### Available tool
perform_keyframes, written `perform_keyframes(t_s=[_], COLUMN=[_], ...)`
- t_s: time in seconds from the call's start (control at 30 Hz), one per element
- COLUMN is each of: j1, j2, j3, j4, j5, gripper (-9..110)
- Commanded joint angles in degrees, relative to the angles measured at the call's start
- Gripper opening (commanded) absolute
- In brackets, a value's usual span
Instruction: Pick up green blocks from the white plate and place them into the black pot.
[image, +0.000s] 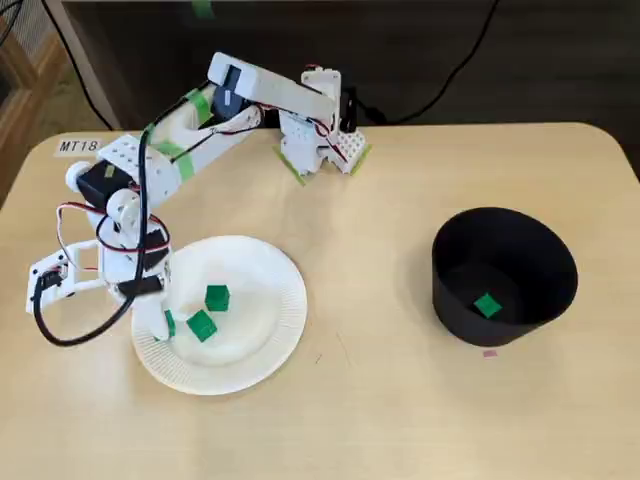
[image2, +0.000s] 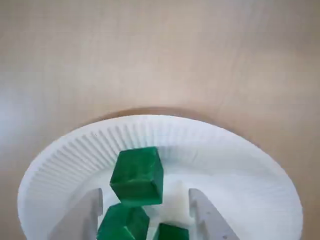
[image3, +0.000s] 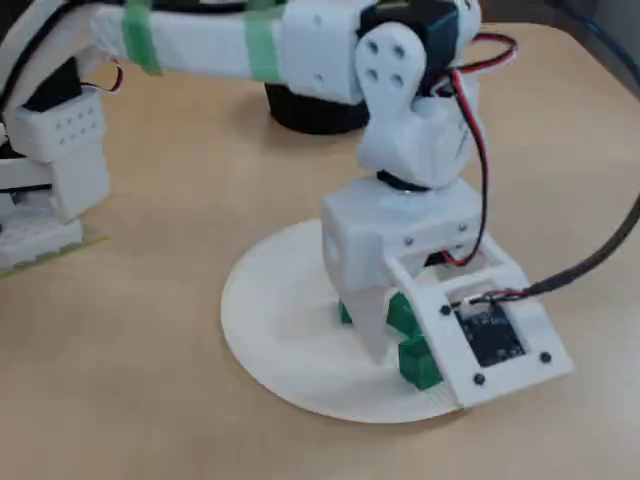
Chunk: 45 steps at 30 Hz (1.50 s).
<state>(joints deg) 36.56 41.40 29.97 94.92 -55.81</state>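
Spread apart, the end effector (image2: 145, 196) stands low over the white plate (image2: 260, 165). Its two pale fingers (image2: 82, 215) enter from the bottom edge of my wrist view, and nothing is pinched between them. Closest to me, three green blocks lie on the plate. The nearest block (image2: 122, 224) is just beside the left finger. A second block (image2: 172, 233), cut off by the frame edge, is beside the right finger. I cannot tell whether either one touches a finger. Just past the fingertips sits a third block (image2: 137, 175), whole and slightly turned, on the flat of the plate short of its ribbed rim.

In a fixed view looking down, I see the end effector (image: 160, 322) planted on the left part of the plate, with the blocks clustered at its tip and just to the right. A black cable (image: 70, 335) loops off the wrist onto the counter (image: 380, 420). In the lower fixed view, the wrist camera mount hides part of the blocks.

Farther out, well apart from the plate on the right of the downward view, stands the black pot (image: 505, 270). One green cube (image: 487, 305) rests on its floor. At the far edge of the counter is the white arm (image: 190, 140), banded with green tape, and near it a label reading MT18 (image: 78, 146).
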Motion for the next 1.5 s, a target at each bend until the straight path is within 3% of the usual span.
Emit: perform_keyframes(t_s=[0.0, 0.17, 0.33, 0.63, 0.73, 0.83, 1.1, 1.27, 1.47], j1=[-0.7, -1.05, -1.41, -2.72, -2.37, -3.69, -23.73, -44.74, -63.46], j2=[-0.26, -2.55, -5.27, -3.78, 2.55, 11.43, 29.09, 35.86, 35.95], j3=[-3.96, -6.77, -10.63, -11.51, -11.25, -11.51, -14.68, -10.11, -7.65], j4=[0.18, 0.18, 0.0, 0.09, 0.35, 0.35, 0.35, 0.35, 0.26], j5=[-0.53, -0.53, 1.41, 3.96, 11.78, 26.54, 55.02, 61.44, 61.7], gripper=[23, 19, -2, -2, -2, -2, -2, -2, -2])
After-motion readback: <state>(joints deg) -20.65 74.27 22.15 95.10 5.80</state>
